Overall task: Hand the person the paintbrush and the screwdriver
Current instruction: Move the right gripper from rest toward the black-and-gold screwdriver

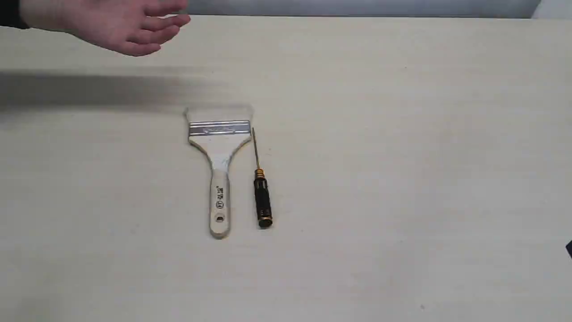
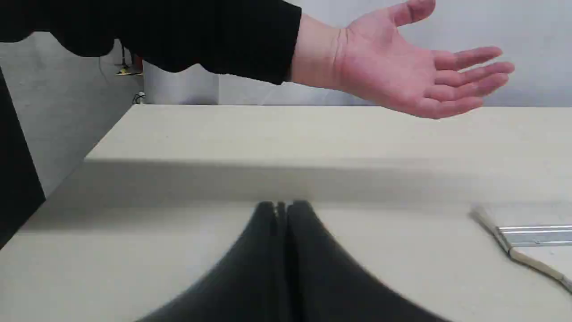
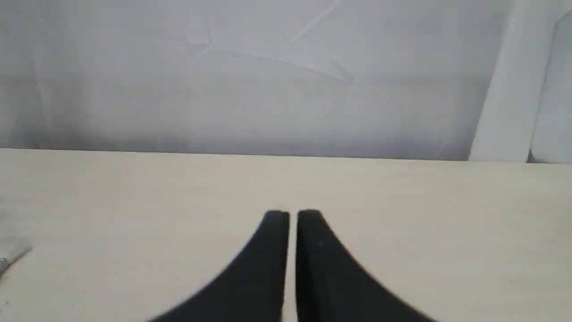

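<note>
The paintbrush (image 1: pixel 219 170) lies flat near the table's middle, pale bristles toward the far side, wooden handle toward the near edge. Just right of it, parallel, lies the screwdriver (image 1: pixel 261 192), black handle nearest, gold shaft pointing away. The person's open hand (image 1: pixel 120 24) hovers palm-up over the far left corner, and shows with its dark cuff in the left wrist view (image 2: pixel 402 71). My left gripper (image 2: pixel 283 206) is shut and empty, well above the table, with the paintbrush's ferrule (image 2: pixel 532 235) off to one side. My right gripper (image 3: pixel 292 214) is shut, holding nothing. Neither gripper appears in the exterior view.
The pale table (image 1: pixel 402 156) carries a dark shadow band (image 1: pixel 89 91) across its left side. A grey wall (image 3: pixel 268 76) stands behind the far edge. A dark bit of arm (image 1: pixel 569 248) peeks in at the right edge.
</note>
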You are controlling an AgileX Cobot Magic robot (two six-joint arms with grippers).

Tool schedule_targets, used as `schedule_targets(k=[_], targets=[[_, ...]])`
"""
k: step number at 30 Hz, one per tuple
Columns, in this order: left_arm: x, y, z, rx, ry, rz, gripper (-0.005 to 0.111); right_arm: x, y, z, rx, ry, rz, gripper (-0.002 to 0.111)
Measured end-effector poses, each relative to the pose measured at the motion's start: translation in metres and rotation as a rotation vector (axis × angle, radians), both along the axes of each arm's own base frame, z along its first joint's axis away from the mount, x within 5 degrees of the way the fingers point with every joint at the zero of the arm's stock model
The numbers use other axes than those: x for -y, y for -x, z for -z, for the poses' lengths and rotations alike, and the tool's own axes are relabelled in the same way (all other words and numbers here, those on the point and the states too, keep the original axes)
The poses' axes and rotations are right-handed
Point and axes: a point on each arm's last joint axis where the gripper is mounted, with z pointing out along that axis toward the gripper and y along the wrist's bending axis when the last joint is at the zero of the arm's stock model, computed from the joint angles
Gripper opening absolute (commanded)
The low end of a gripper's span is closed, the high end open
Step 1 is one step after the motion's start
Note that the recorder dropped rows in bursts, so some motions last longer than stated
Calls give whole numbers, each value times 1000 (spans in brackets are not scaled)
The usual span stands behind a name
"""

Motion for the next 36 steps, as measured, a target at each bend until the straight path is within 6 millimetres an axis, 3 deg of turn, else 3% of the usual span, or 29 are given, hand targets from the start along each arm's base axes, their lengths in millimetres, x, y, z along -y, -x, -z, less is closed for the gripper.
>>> schedule_targets(k=[12,17,19,24,26,31,36], targets=[[0,0,0,0,0,0,0,0,0,0,-1,-31,1,5],[0,0,0,0,0,0,0,0,0,-4,37,-185,10,5],[0,0,0,0,0,0,0,0,0,-5,49,-221,10,11],[0,0,0,0,0,0,0,-8,0,-38,101,-258,-112,43],[0,0,0,0,0,0,0,-13,-2,-49,98,-262,-187,50],[0,0,0,0,0,0,0,-36,-15,-86,33,-218,-400,50],[0,0,0,0,0,0,0,-80,-50,-128,-134,-107,-582,50]])
